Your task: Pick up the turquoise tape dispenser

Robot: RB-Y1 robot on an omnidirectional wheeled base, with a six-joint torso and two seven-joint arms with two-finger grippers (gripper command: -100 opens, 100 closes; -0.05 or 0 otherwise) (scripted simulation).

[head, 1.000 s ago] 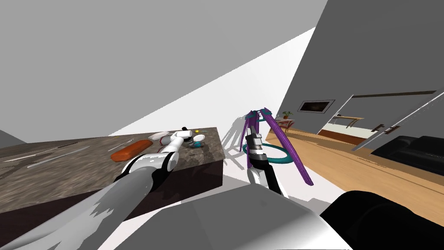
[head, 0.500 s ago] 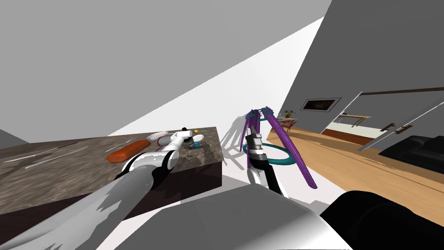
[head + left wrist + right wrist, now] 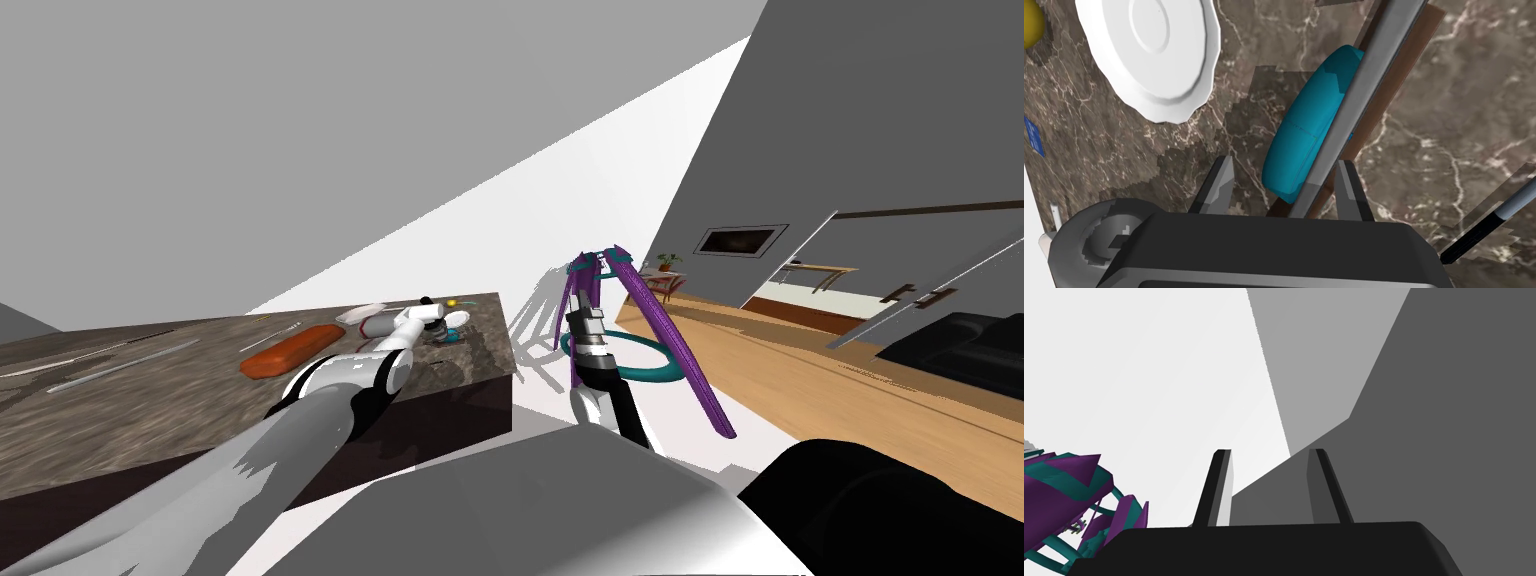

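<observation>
The turquoise tape dispenser (image 3: 1301, 130) lies on the brown marble table (image 3: 1464, 100), beside a white plate (image 3: 1154, 50). A long grey bar (image 3: 1354, 100) and a brown strip run along its side. My left gripper (image 3: 1285, 161) is open and low over the table, with the dispenser's near end and the bar between its fingers; the finger on the plate's side stands apart from it. In the head view the left gripper (image 3: 437, 325) reaches the dispenser (image 3: 455, 338) near the table's right end. My right gripper (image 3: 1270, 451) is open and empty, raised beside the table (image 3: 585, 315).
A red-orange oblong object (image 3: 290, 350), long grey utensils (image 3: 120, 365) and a small yellow thing (image 3: 456, 300) lie on the table. A black pen (image 3: 1484, 225) lies near the gripper. A purple and teal stool (image 3: 640, 330) stands right of the table; a black sofa (image 3: 950, 350) is farther right.
The whole head view has shifted slightly, so I have moved a little. My left gripper stays at the dispenser by the plate; the right arm holds still.
</observation>
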